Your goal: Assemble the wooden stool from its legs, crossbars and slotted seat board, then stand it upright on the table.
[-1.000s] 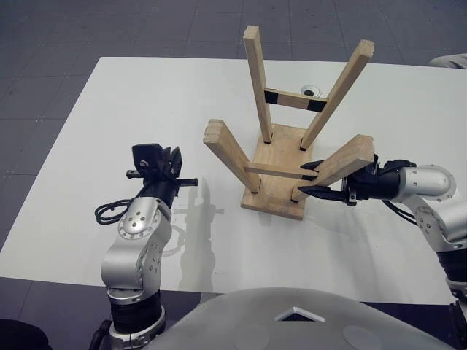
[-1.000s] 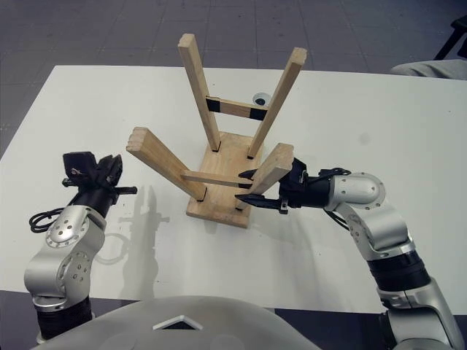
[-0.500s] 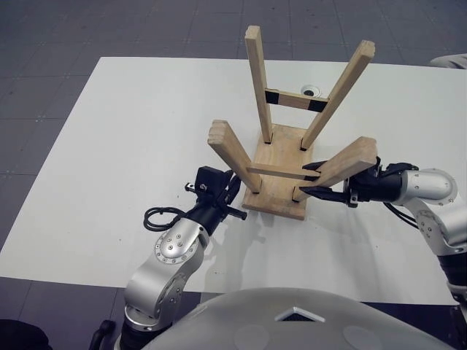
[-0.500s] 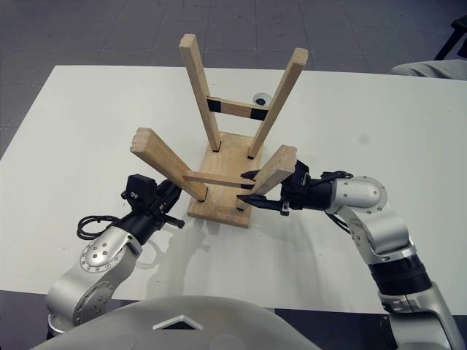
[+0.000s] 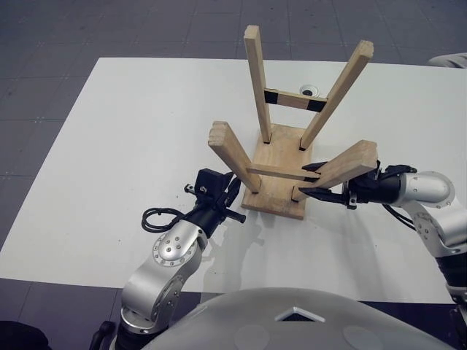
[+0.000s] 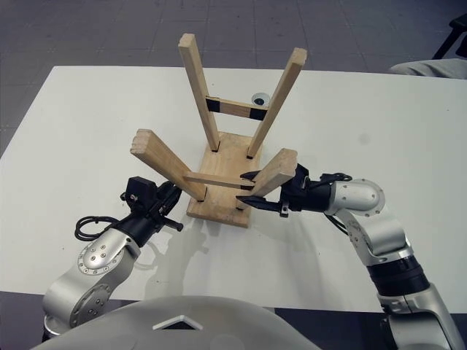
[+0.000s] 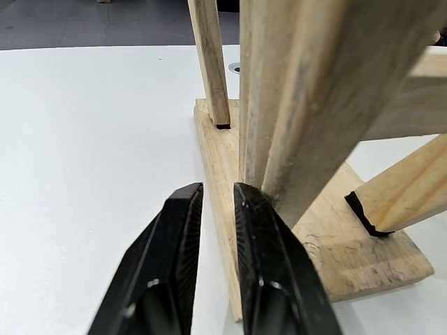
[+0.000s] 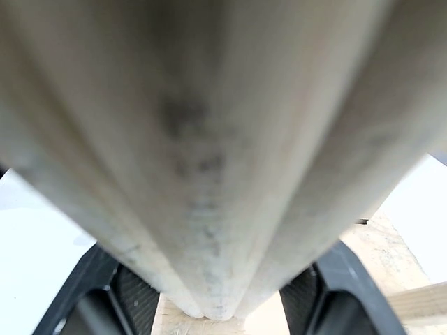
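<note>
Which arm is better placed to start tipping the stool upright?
Right. The right gripper has the near-right leg between its fingers, so it could likely lever from there. The left gripper holds nothing, beside the seat edge.

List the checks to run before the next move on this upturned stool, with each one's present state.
1. Legs seated in the slotted wooden seat board: ok, all four pale wooden legs stand in it, among them the far left leg.
2. Crossbars fitted: ok, the black-ended far crossbar and the near crossbar each join two legs.
3. Right gripper hold: ok, jaws clamp the near right leg partway up, by the crossbar.
4. Left gripper hold: not ok, jaws nearly together, nothing between, beside the near left leg.
5. Stool upright: not ok, the seat board lies on the white table.
</note>
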